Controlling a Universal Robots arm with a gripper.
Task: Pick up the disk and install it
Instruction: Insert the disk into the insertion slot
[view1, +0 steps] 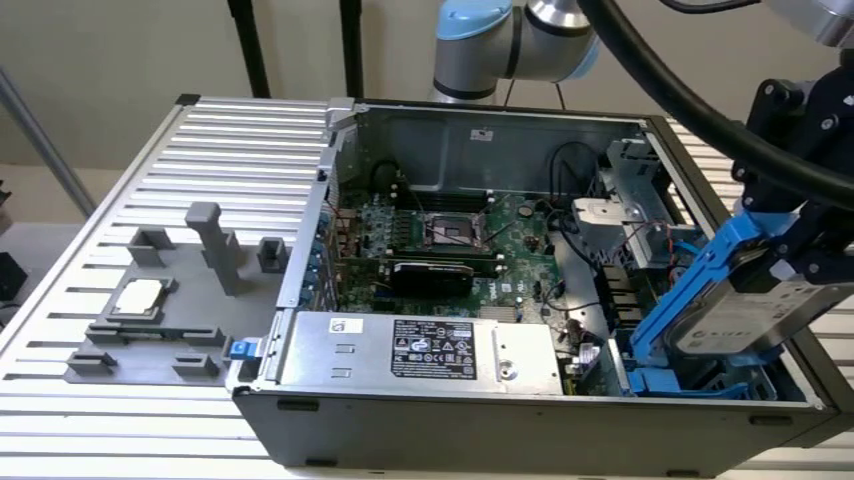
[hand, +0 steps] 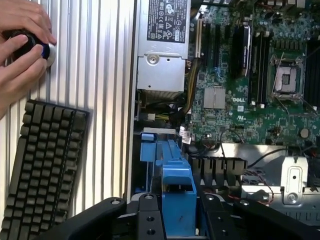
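And there it is: the end effector (view1: 790, 268) is pinching the disk (view1: 734, 315), blue carrier and all, holding it tilted over the corner of the open computer case (view1: 534, 410) on the exterior view's right. Its lower end is down at the blue bay (view1: 681, 380), near the power supply (view1: 427, 350). From the wrist, the carrier sits squeezed between the black fingers (hand: 150, 222) (a person's hands (hand: 22, 45) grip a knob (hand: 47, 52) beside a keyboard (hand: 42, 165) on the tabletop (hand: 107, 75)).
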